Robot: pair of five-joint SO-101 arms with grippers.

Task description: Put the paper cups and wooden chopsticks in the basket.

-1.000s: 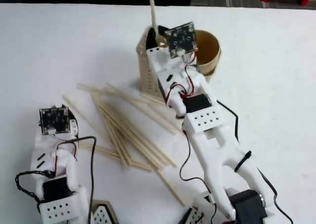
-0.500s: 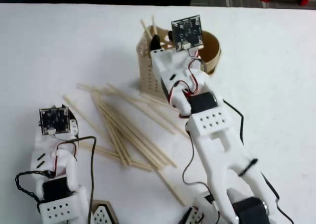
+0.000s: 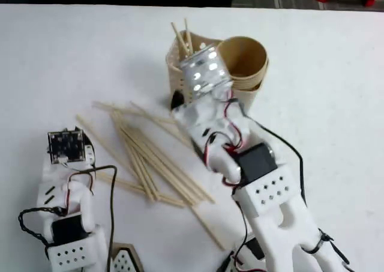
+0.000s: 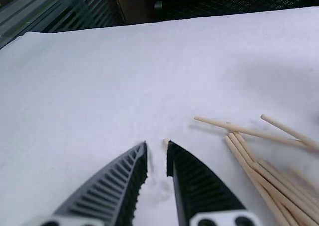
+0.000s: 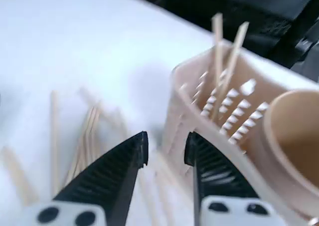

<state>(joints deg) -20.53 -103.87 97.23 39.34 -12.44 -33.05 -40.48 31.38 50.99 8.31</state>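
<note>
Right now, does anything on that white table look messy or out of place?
Yes. Many pale wooden chopsticks lie scattered and criss-crossed on the white table beside the cream slotted basket, not in it. Two thin wooden sticks stand tilted inside, poking above its rim, next to the brown paper cup.

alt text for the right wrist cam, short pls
The right gripper, jaws a little apart and empty, hangs close beside the wall of the slotted basket. Two wooden chopsticks stand up out of the basket and a paper cup rises behind its wall; more chopsticks lie loose on the white table.
</note>
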